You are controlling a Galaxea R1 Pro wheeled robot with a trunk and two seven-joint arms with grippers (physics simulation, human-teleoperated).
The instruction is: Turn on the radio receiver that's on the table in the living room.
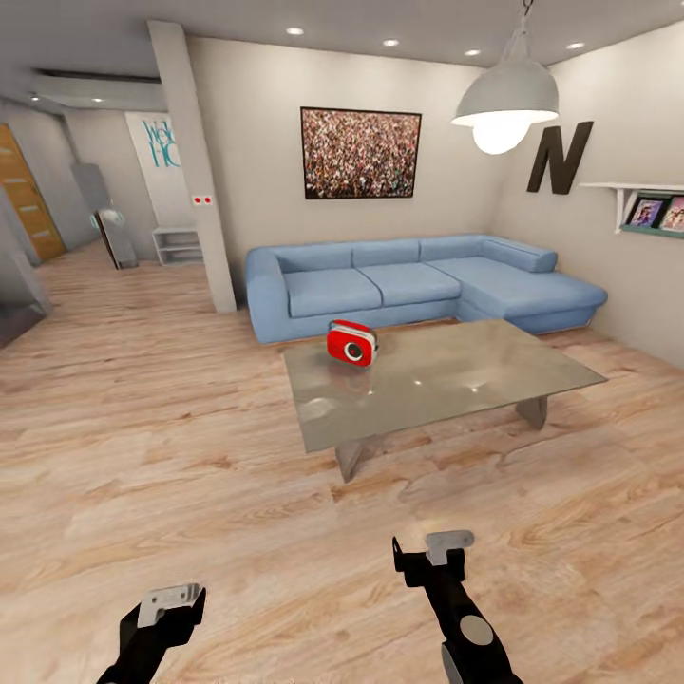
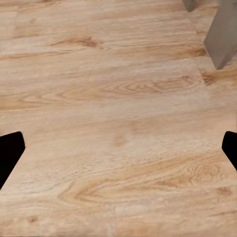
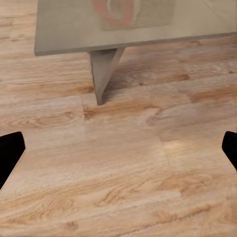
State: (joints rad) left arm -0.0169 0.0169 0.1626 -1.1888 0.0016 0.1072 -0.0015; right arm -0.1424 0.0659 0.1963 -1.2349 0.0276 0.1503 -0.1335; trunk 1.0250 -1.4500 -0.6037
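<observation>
While the red radio (image 1: 352, 343) sits near the far left edge of the grey table (image 1: 456, 380), well ahead, both the left gripper (image 1: 171, 606) and right gripper (image 1: 435, 551) hang spread and empty, so roll closer before reaching for its dial.

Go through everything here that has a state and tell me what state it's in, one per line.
radio receiver: upright on the table, untouched
left gripper: open, empty, over the floor
right gripper: open, empty, short of the table
pendant lamp: lit
</observation>
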